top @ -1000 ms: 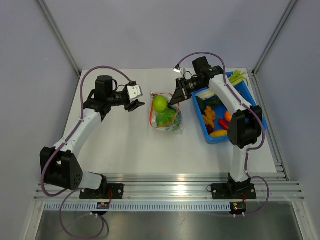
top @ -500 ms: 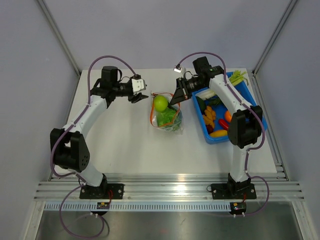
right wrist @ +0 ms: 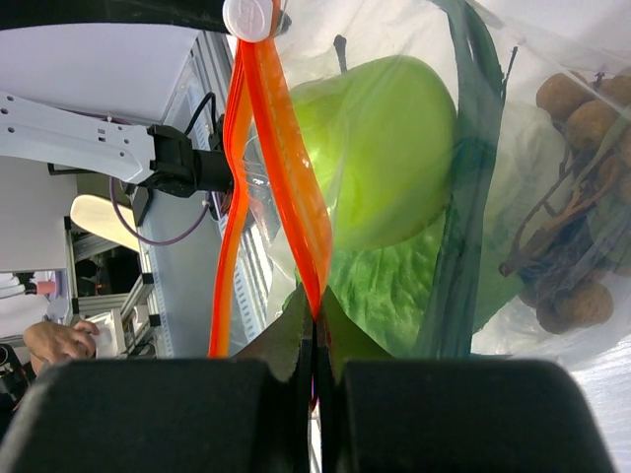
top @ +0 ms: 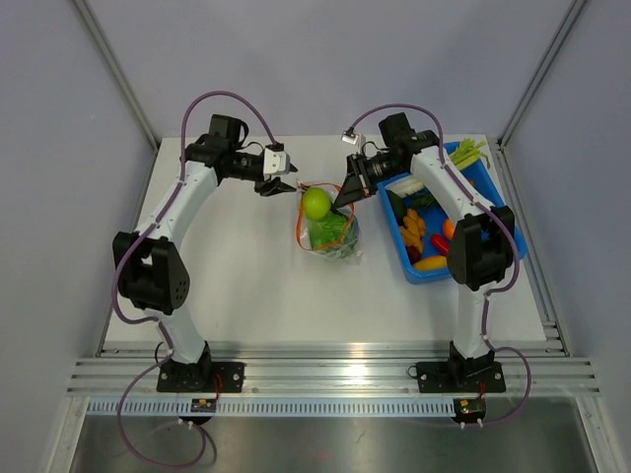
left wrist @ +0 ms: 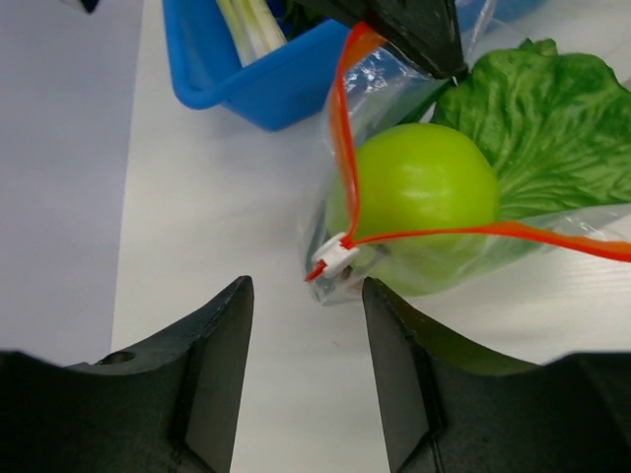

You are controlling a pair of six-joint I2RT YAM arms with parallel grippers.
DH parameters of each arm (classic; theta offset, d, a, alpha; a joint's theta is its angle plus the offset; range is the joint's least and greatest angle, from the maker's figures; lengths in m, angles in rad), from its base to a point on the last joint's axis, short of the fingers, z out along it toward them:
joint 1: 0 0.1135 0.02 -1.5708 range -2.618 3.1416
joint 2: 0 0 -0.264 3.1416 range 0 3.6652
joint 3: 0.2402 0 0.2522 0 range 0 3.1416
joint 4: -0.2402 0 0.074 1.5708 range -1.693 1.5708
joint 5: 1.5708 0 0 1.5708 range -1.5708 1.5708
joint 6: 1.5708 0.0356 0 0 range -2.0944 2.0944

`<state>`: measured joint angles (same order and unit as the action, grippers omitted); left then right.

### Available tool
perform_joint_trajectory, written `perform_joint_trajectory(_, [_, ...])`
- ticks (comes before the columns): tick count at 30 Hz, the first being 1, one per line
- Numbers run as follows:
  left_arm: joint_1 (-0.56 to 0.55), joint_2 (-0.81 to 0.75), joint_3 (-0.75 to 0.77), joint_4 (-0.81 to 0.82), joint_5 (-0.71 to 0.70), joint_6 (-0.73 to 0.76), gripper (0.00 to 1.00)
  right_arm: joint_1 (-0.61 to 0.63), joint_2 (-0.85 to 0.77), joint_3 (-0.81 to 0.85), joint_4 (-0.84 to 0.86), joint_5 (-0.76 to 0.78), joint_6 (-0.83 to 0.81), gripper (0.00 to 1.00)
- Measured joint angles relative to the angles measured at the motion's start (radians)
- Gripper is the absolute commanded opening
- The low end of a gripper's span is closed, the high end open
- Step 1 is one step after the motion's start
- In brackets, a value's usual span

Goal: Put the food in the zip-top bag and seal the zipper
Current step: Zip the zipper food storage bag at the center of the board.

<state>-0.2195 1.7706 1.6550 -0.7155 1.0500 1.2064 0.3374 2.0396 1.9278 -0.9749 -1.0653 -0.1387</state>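
The clear zip-top bag point(top: 328, 229) lies mid-table, holding a green apple point(top: 315, 203), a cabbage leaf point(left wrist: 552, 118) and a cluster of brown balls point(right wrist: 582, 118). Its orange-red zipper point(left wrist: 345, 138) gapes around the apple, and the white slider point(left wrist: 333, 259) sits at the left end. My right gripper point(top: 344, 195) is shut on the zipper strip point(right wrist: 296, 227) at the bag's far corner. My left gripper point(top: 285, 186) is open, just left of the bag's mouth, with the slider a short way ahead of its fingers point(left wrist: 222, 325).
A blue bin point(top: 501, 207) at the right holds green onions point(top: 469, 151) and orange, red and yellow pieces point(top: 434, 244). Its corner shows in the left wrist view point(left wrist: 246, 84). Bare white table lies left of and in front of the bag.
My left arm has swung up and to the right, bringing its open gripper close to the bag's slider end. The right gripper and bag have not moved.
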Motion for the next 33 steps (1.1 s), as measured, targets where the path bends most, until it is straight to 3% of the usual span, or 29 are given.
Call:
perform_joint_trajectory(8, [0.000, 0.045, 0.043, -0.219, 0.033, 0.150, 0.50, 0.000, 0.017, 0.012, -0.003, -0.003, 0.002, 0.00])
perform_joint_trajectory(27, [-0.017, 0.043, -0.066, 0.000, 0.054, 0.018, 0.50, 0.000, 0.021, 0.015, -0.003, -0.003, 0.005, 0.00])
perform_joint_trajectory(30, [-0.018, 0.043, -0.071, 0.018, 0.058, 0.003, 0.46, 0.000, 0.021, 0.015, -0.003, -0.003, 0.005, 0.00])
perform_joint_trajectory(33, [-0.018, 0.043, -0.076, 0.028, 0.067, -0.009, 0.35, 0.000, 0.021, 0.015, -0.003, -0.003, 0.005, 0.00])
